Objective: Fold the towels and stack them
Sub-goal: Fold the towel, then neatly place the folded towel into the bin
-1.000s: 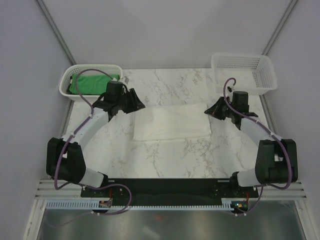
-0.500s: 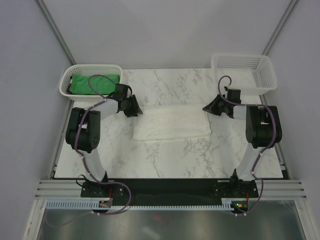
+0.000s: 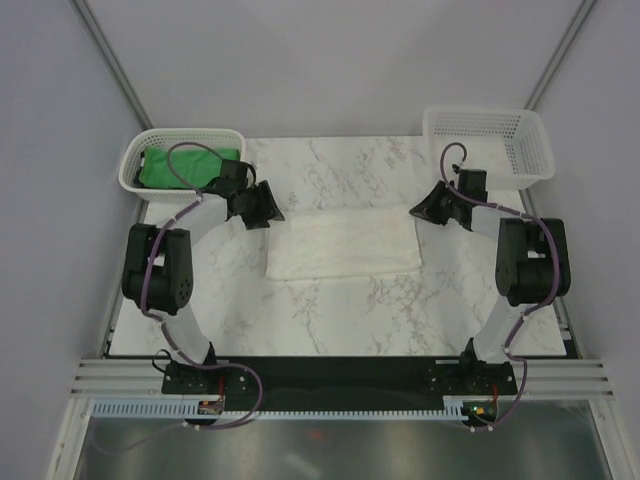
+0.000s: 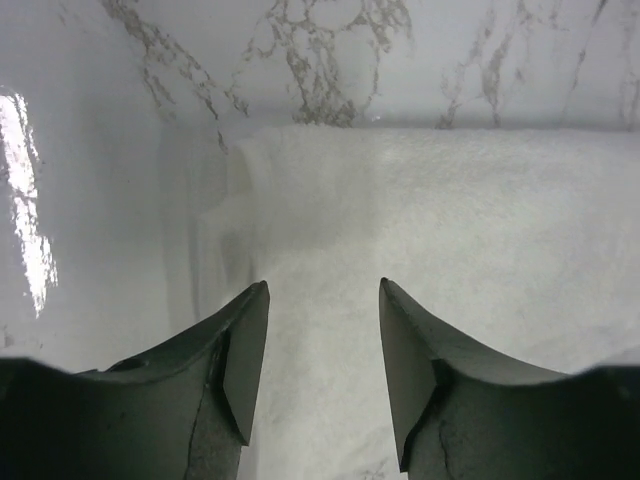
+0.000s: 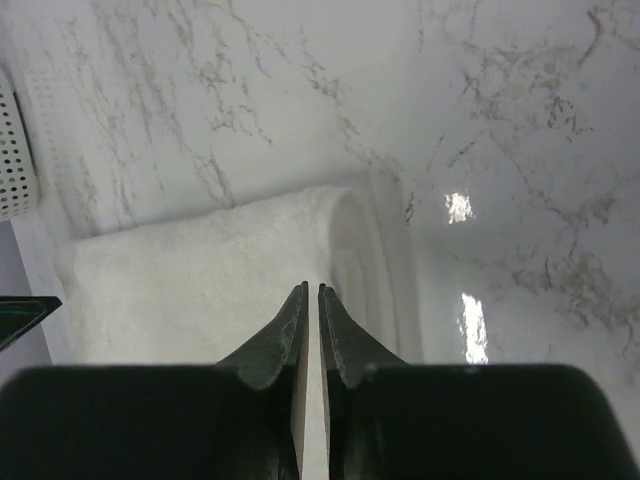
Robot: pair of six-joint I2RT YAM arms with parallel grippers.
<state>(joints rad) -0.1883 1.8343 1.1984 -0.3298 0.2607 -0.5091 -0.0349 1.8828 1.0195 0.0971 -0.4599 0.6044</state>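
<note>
Marble table (image 3: 340, 300) is bearing a folded white towel (image 3: 343, 243); left gripper (image 4: 323, 290) is hovering agape, right gripper (image 5: 312, 290) nearly pinched together, both empty.

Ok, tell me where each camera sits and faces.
Top external: fixed above and behind, looking down on the table, white towel, left arm and right arm.
Left wrist: on the left arm, facing the towel's left end; left pincer open below.
Right wrist: on the right arm, facing the towel's right end; right pincer nearly shut below.
Shared: all three show the white towel.
</note>
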